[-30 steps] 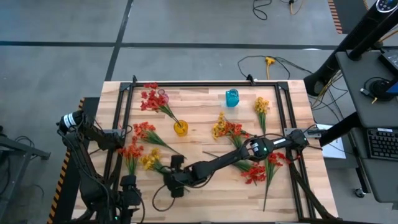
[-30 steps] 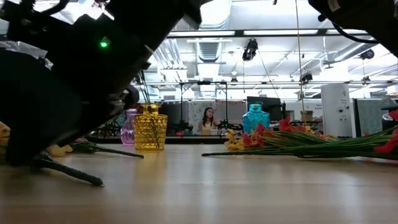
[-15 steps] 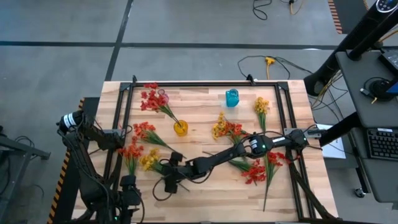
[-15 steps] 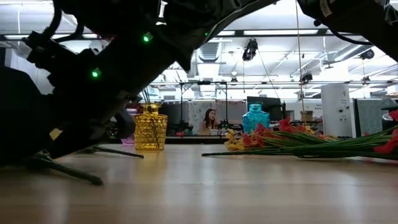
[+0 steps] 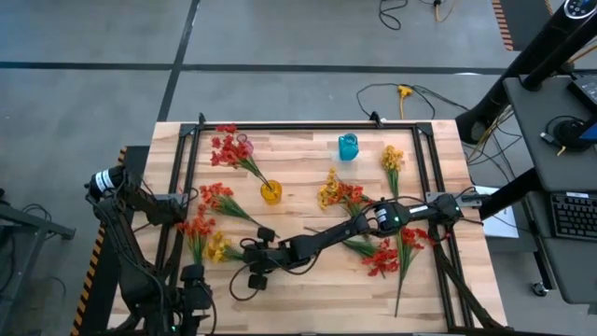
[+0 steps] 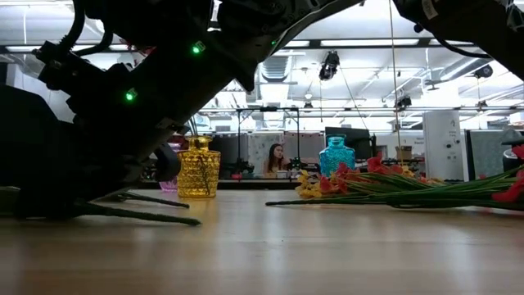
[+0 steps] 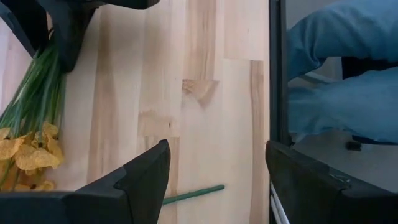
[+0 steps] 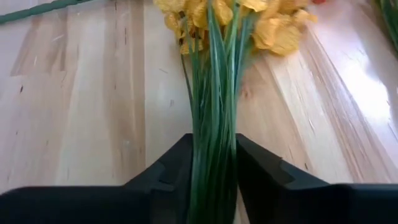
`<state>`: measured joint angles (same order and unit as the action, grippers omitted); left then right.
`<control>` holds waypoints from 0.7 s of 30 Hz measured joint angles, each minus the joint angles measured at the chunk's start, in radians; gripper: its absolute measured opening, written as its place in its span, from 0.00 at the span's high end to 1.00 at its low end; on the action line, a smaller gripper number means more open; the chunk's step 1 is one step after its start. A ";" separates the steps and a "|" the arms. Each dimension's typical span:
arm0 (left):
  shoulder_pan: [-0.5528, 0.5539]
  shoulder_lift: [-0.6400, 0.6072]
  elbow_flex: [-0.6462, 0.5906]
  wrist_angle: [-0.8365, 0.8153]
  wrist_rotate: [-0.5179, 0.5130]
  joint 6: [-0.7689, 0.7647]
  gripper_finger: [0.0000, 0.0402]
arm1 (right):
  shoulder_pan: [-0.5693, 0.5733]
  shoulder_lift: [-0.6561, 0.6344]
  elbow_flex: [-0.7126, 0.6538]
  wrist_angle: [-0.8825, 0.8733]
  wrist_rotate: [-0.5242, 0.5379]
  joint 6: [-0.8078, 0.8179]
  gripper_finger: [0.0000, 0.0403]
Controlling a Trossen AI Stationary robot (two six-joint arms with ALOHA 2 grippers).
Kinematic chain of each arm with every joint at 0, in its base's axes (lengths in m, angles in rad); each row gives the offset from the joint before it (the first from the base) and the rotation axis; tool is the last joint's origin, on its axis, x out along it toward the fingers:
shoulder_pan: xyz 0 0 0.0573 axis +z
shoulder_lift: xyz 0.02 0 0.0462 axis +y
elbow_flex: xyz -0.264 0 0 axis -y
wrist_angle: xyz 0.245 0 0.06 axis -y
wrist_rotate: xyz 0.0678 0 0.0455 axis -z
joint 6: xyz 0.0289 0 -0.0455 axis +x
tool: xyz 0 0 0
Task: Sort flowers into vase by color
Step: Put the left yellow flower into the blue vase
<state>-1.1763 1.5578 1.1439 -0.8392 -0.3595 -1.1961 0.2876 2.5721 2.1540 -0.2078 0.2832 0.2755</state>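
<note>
Right wrist view: right hand (image 8: 212, 167) clamped around yellow flower (image 8: 214, 93) stems.

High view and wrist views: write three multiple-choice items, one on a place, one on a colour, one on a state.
1. In the high view, the blue vase stands
A. left of the yellow vase
B. right of the yellow vase
C. on the floor

2. The sprig between the right hand's fingers has blossoms that are
A. red
B. blue
C. yellow

3. The left hand is
A. open and empty
B. shut on a vase
C. shut on a red sprig

Answers:
1. B: the blue vase shows to the right of the yellow vase, both on the table.
2. C: in the right wrist view the right hand is shut on the green stems of the sprig, which end in yellow blossoms.
3. A: in the left wrist view the left hand has its fingers apart, with nothing held between them.
</note>
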 joint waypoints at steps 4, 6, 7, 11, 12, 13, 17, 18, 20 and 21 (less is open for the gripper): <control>0.000 0.000 0.000 0.025 -0.028 0.000 0.39 | 0.001 -0.011 0.000 -0.029 -0.008 -0.012 0.84; 0.000 0.000 0.000 0.033 -0.045 0.000 0.39 | 0.002 -0.024 -0.001 -0.073 -0.011 -0.015 0.87; 0.000 0.000 0.000 0.038 -0.050 0.000 0.39 | 0.002 -0.031 -0.001 -0.099 -0.011 -0.020 0.88; 0.000 0.000 0.000 0.048 -0.100 0.002 0.39 | 0.005 -0.072 -0.004 -0.227 -0.032 -0.040 0.90; 0.000 0.000 0.000 0.055 -0.117 0.009 0.39 | 0.008 -0.082 -0.007 -0.255 -0.030 -0.053 0.90; 0.000 0.000 0.001 0.058 -0.137 0.016 0.39 | 0.011 -0.096 -0.013 -0.277 -0.029 -0.063 0.90; 0.001 0.000 0.014 0.117 -0.214 0.066 0.39 | 0.030 -0.173 -0.097 -0.315 -0.019 -0.094 0.90; 0.004 0.000 0.018 0.130 -0.228 0.079 0.39 | 0.035 -0.199 -0.130 -0.309 -0.008 -0.100 0.90; 0.014 0.000 0.033 0.165 -0.233 0.106 0.39 | 0.045 -0.262 -0.218 -0.280 0.026 -0.113 0.90; 0.020 0.000 0.043 0.168 -0.231 0.114 0.39 | 0.049 -0.302 -0.271 -0.252 0.042 -0.119 0.90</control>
<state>-1.1564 1.5574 1.1868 -0.6710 -0.5906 -1.0823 0.3363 2.2699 1.8832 -0.4594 0.3256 0.1563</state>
